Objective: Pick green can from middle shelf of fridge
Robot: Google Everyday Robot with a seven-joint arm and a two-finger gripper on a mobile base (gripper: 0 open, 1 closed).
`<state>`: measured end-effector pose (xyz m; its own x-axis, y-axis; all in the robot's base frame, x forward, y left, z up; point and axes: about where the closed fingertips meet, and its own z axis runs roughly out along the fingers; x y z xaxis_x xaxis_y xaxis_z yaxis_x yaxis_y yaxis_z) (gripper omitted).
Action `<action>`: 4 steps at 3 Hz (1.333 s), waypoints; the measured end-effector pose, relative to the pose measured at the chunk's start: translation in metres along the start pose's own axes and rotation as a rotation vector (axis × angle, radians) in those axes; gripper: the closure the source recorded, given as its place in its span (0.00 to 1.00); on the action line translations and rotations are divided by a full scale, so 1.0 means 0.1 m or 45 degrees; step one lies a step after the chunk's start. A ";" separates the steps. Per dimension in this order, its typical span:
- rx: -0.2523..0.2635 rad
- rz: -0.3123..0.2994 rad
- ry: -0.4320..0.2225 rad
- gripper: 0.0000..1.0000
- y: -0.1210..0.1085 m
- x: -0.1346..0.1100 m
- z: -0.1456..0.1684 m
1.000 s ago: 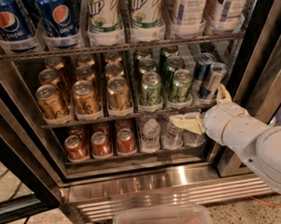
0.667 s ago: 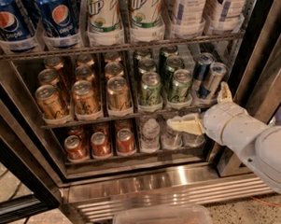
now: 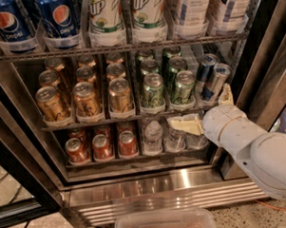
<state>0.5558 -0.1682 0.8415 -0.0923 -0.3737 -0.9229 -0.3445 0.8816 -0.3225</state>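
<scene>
Camera view is showing my tool [image 3: 199, 107] hanging just in front of the large stainless-steel display fridge [image 3: 160, 187], at its right side and slightly below the front edge of the thin grey wire middle shelf [image 3: 133, 117]. Its two cream fingers [image 3: 185, 125] are standing wide apart and gripping nothing. One is reaching left across the small clear water bottles [image 3: 152, 134], and the other is pointing up beside the blue-and-silver slim cans [image 3: 216, 80].

I am taking the light green soda can with the silver top [image 3: 183, 85] as my target. It is sitting at the front of the right green lane, nearest the tool.

As I judge it, I am needing to lift the tool above the clear front stop and turn it so the fingers are straddling that can's sides. The gaps are looking tight, with another green can just to its left and a slim can just to its right, so I am planning a straight, centred approach. I am also wanting to close low on the body, not on the rim.

I am counting these:
- Six green cans, in two lanes of three.
- Nine gold-orange cans [image 3: 85, 98], in three lanes of three.
- Two slim blue cans.
- On the rack above, two Pepsi cans [image 3: 8, 24], two 7UP cans [image 3: 105, 17] and two pale cans.
- On the rack below, about six red cans [image 3: 101, 146] and three water bottles, which the tool is partly hiding.
</scene>
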 end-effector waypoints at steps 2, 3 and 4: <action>0.083 0.023 -0.083 0.22 -0.07 -0.02 0.12; 0.126 0.033 -0.124 0.27 -0.12 -0.05 0.18; 0.126 0.033 -0.124 0.26 -0.11 -0.05 0.18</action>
<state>0.5770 -0.1711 0.8462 -0.0071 -0.3253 -0.9456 -0.2492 0.9164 -0.3133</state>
